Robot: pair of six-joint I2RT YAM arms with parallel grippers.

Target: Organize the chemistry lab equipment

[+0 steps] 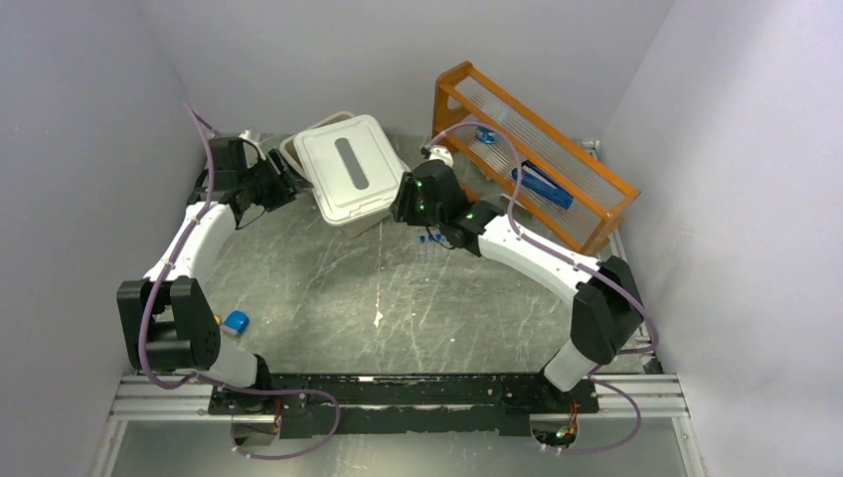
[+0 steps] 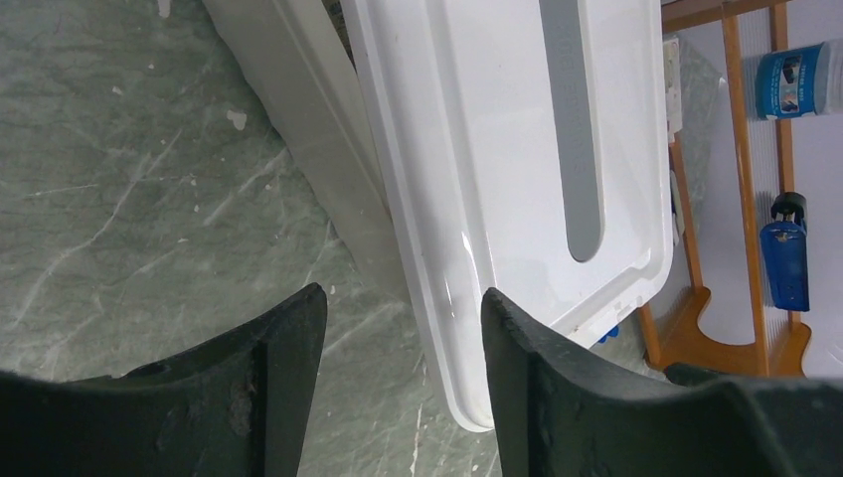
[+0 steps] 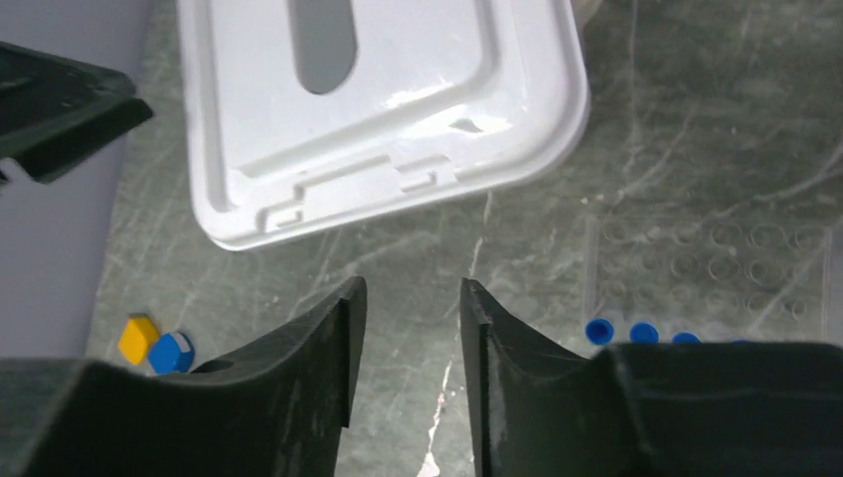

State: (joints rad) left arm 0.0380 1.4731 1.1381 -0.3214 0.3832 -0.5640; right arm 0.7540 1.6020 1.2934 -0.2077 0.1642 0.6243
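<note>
Parted and empty, the right gripper (image 3: 410, 290) hangs near the white lid (image 3: 398, 129), with blue-capped test tubes (image 3: 641, 331) in the clear tube rack (image 3: 716, 253) beside it. Also unclenched, the left gripper (image 2: 402, 298) frames the lid's corner.

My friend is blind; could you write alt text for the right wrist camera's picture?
A white plastic lid fills the top; below, the right gripper's black fingers stand apart, empty, over a green marbled table. Blue-capped tubes in a clear rack sit right.

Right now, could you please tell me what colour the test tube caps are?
Blue; the test tube caps show best in the right wrist view.
</note>
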